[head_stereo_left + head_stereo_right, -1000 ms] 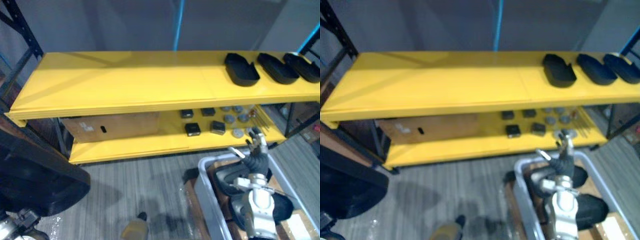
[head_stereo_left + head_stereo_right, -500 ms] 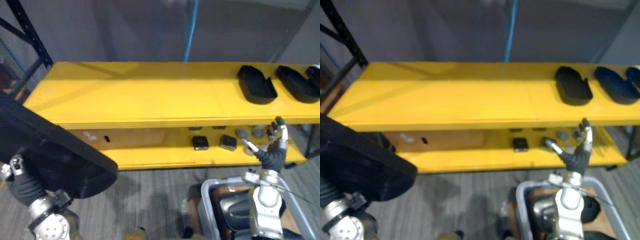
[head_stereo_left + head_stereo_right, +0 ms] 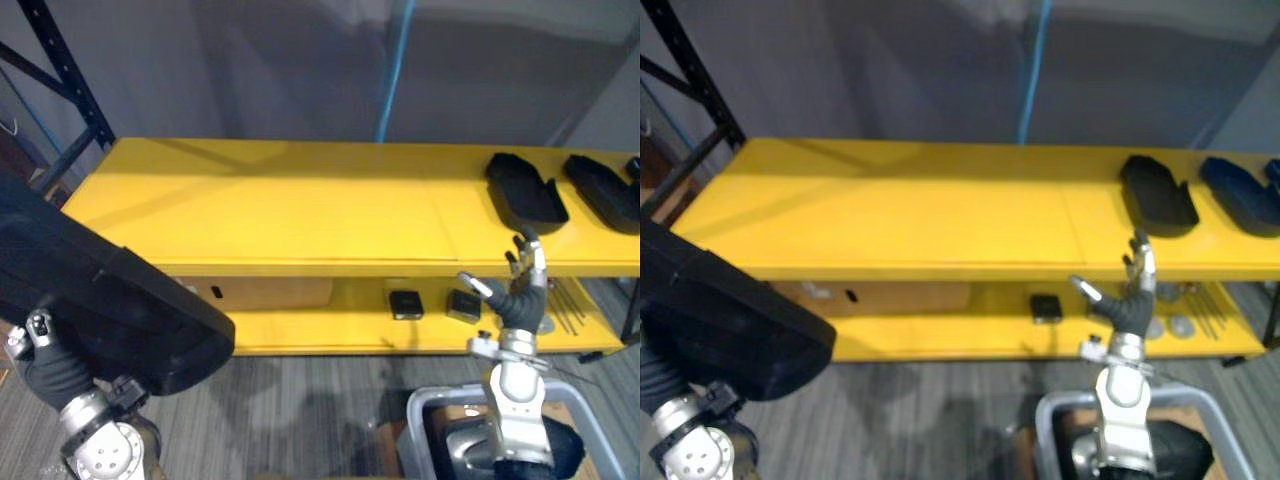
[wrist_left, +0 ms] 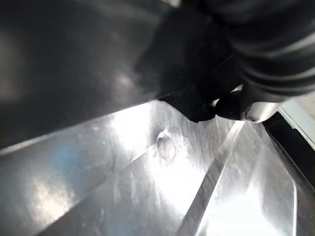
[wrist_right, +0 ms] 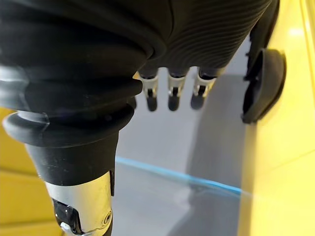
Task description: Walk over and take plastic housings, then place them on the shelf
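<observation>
- Yellow shelf [image 3: 890, 215]: black housings [image 3: 1158, 193] lie side by side, apart, at the right end of its top board.
- Right hand [image 3: 1127, 300] is raised before the shelf's front edge, fingers straight, thumb spread.
- Large housing [image 3: 725, 325], black, at lower left.
- Lower board: cardboard box [image 3: 895, 294], small black box [image 3: 1045, 306], grey discs [image 3: 1181, 325].
- Grey tub [image 3: 1048, 430] below the hand.

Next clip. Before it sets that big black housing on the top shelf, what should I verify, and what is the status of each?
1. Load carried: ok, black housing rides at the left hand; grip itself cannot tell.
2. Landing space: ok, top shelf is bare left of the placed housings.
3. Other arm clear: ok, right hand open, empty, raised before the shelf's right part.
4. Housing over the shelf: not ok, it hangs at the shelf's left front, short of it.
</observation>
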Tool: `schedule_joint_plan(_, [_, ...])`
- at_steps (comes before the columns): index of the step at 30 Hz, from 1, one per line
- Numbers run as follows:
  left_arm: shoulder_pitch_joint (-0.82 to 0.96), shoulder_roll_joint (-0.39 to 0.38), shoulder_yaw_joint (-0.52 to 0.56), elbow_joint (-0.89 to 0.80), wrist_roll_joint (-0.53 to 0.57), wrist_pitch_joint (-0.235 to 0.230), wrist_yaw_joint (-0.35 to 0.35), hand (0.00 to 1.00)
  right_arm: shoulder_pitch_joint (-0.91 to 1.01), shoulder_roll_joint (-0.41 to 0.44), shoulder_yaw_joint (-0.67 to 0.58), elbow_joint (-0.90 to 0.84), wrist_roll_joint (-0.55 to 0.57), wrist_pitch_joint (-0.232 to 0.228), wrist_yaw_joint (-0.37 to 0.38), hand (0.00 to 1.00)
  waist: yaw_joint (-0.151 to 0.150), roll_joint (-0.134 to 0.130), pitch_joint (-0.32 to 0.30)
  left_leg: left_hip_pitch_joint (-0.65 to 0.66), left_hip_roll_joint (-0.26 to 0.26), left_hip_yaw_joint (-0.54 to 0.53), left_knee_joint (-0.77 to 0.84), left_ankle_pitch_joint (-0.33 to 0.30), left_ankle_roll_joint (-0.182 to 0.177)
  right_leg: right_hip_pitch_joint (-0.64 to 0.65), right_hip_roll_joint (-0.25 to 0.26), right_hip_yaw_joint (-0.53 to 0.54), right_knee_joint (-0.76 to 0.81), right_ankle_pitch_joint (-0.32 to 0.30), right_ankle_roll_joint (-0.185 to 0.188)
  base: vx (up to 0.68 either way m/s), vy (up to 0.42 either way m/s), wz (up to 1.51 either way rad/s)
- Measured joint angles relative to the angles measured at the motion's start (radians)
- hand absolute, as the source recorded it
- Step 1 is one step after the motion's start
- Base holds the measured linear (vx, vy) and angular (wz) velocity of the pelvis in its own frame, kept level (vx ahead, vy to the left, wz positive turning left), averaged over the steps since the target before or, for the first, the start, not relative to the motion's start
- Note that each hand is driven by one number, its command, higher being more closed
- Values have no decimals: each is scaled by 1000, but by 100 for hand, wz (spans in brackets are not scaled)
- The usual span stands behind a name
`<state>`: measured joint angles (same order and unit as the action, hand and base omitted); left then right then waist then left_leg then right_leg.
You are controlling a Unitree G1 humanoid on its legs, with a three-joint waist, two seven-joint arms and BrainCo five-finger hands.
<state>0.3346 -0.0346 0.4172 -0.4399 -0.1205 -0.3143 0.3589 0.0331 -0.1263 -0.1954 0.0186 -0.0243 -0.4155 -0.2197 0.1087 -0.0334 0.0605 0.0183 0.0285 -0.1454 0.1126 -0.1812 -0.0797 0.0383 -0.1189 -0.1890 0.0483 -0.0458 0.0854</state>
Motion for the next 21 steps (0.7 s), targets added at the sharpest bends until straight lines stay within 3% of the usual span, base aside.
schedule_joint_plan(1, [-17,2,-4,1,-1,1,-16,100,12,4,-28,-6,0,0,-2,0,-30,3,-9,-31,41,138,-4,-13,35,1,-12,-64,-2,2,3,7,-27,116])
schedule_joint_plan(2, [-44,11,-18,11,0,0,-36,100,40,3,-71,-23,0,0,-4,0,-62,4,-19,-44,87,303,-13,-10,40,4,-28,-123,-2,2,4,23,-16,136])
schedule_joint_plan(4, [-99,26,-54,53,-4,-2,-63,100,72,-2,-133,-42,-11,-3,-22,0,-84,20,-25,-54,118,420,-19,21,39,18,-51,-182,-1,2,4,26,72,119])
schedule_joint_plan(5, [-122,28,-88,78,-15,-2,-90,100,80,-16,-168,-42,-31,-4,-41,0,-92,53,-35,-46,115,417,-51,123,-36,19,-54,-198,9,2,4,35,137,81])
schedule_joint_plan(7, [-120,30,-97,80,-18,0,-104,100,78,-15,-163,-41,-40,-5,-46,0,-92,56,-34,-17,92,425,-74,129,-31,30,-74,-190,14,2,4,54,141,12])
schedule_joint_plan(12, [-75,56,-59,80,-19,9,-98,100,53,-11,-97,-41,-48,-24,-42,0,-72,23,-22,33,74,427,-67,109,-17,32,-88,-91,10,9,16,42,45,-31])
schedule_joint_plan(18, [-57,54,-38,80,-16,17,-108,100,81,-2,-101,-40,-44,-24,-41,0,-75,38,-12,31,74,418,-59,84,-27,33,-82,-71,-13,15,26,-17,-14,-14])
schedule_joint_plan(21, [-61,59,-37,80,38,16,-166,100,82,-1,-118,-40,-15,-24,-43,0,-85,47,-5,28,64,401,-67,85,-27,35,-89,-72,-12,16,26,-6,13,6])
